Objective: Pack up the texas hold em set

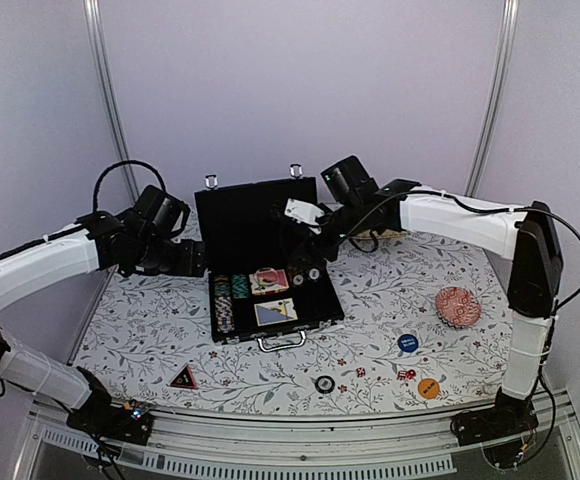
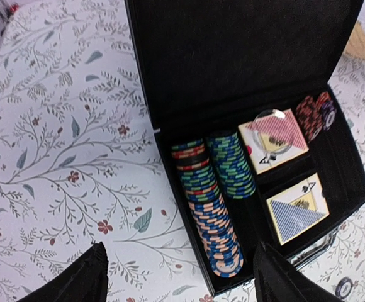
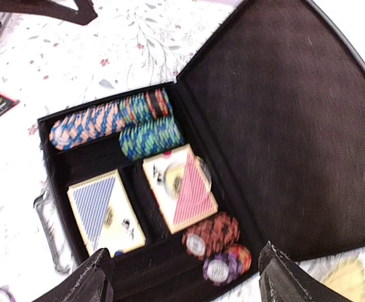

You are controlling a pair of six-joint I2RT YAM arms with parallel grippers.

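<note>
L arm reaches fwd, wrist turned inward; left gripper [image 2: 179, 251] beside briefcase [image 1: 250, 215] L wall, jaws wide, empty. R arm elbow high; right gripper [image 3: 185, 251] over briefcase R side, jaws wide, empty. Briefcase open, lid raised, mid table [image 1: 390, 290].

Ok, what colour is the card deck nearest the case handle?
Blue and cream deck, clearest in left wrist view.
</note>
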